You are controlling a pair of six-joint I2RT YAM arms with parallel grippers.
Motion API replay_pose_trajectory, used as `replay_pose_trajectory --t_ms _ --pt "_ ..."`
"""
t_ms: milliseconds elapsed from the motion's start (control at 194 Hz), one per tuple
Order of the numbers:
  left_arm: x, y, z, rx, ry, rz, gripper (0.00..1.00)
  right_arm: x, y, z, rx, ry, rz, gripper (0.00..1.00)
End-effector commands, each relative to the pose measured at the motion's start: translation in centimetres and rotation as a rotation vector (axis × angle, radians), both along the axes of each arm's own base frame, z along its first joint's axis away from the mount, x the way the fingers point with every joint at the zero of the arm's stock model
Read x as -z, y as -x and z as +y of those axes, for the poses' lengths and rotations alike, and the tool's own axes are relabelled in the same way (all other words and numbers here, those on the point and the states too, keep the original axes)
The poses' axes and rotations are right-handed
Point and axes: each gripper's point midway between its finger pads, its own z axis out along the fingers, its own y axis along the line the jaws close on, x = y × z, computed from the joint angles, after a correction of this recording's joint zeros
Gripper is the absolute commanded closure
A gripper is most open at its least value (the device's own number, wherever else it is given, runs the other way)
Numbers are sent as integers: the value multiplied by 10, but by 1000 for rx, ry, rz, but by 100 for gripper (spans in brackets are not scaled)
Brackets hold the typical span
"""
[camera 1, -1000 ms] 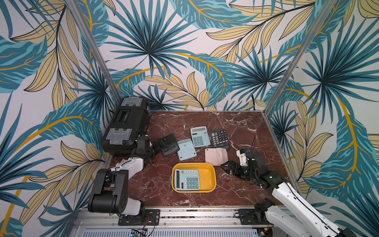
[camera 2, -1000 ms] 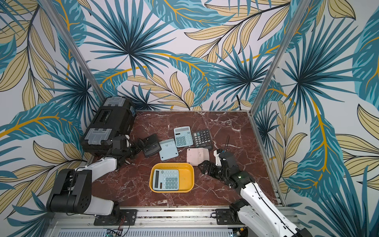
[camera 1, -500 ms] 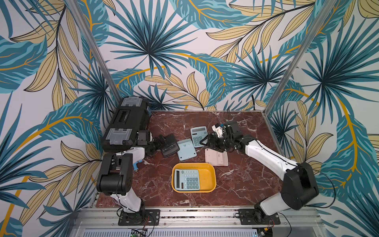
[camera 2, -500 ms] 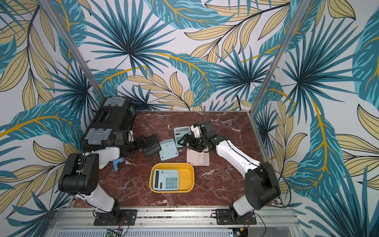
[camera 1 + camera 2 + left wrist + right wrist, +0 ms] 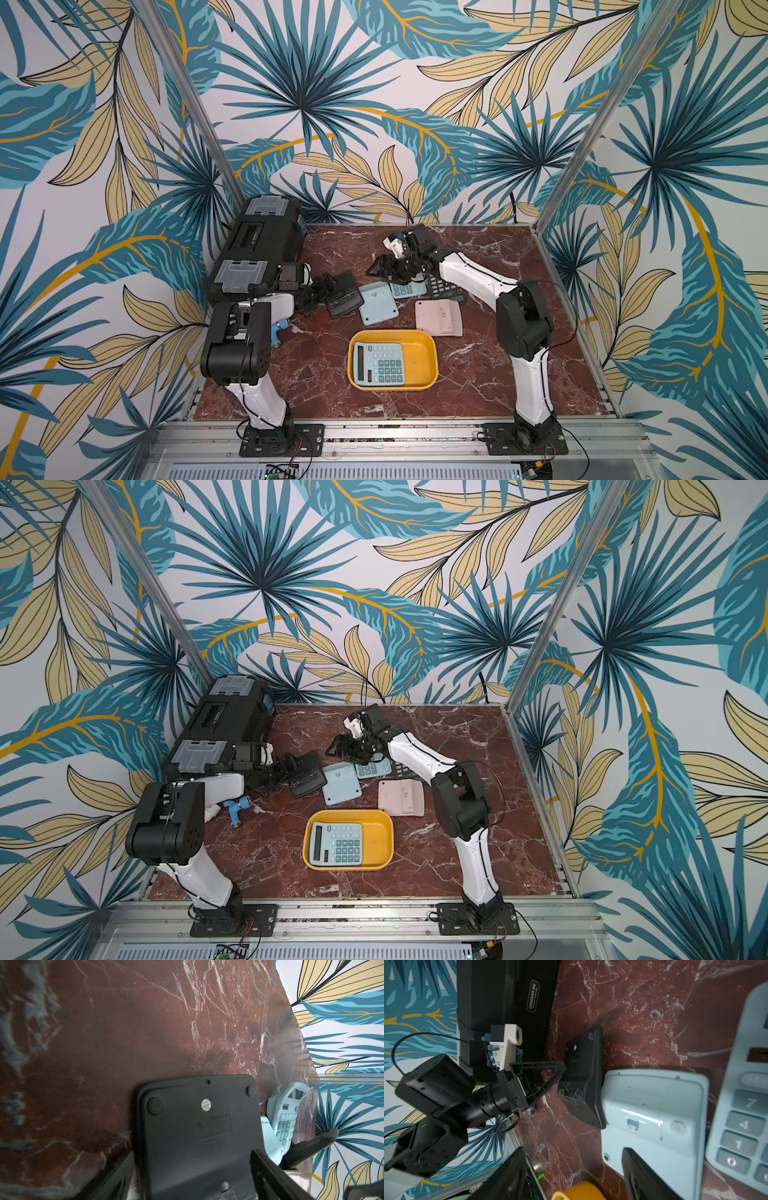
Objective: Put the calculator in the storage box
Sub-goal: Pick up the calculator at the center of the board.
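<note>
My left tool (image 5: 191, 1153) straddles face-down black calculator (image 5: 197, 1115); can't tell if clenched, fingertips cut off. My right tool (image 5: 573, 1149) released, one finger overlapping pale-blue calculator (image 5: 654, 1105).

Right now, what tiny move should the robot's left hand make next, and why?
Probably close the left hand on the black calculator. The hand is open around one end of it, and the calculator lies face down on the table, not in the yellow tray.
</note>
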Motion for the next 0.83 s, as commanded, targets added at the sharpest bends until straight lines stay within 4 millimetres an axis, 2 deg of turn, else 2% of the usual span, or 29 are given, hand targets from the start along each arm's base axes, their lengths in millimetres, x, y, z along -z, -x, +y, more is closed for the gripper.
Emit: replay_pose_trajectory --t_ms 0,238,362,579,822 --pt "3 -5 1 27 -2 5 10 16 -3 14 -15 13 36 26" --pt "7 -5 -2 49 0 2 13 56 -17 39 -23 45 74 27" --pt "11 -4 -4 59 13 3 15 69 -19 50 -29 44 97 29" --pt "12 -3 -11 78 53 -12 20 74 -9 74 -73 6 129 33" --pt "6 -3 -17 90 99 -31 24 70 1 84 -94 -16 140 44"
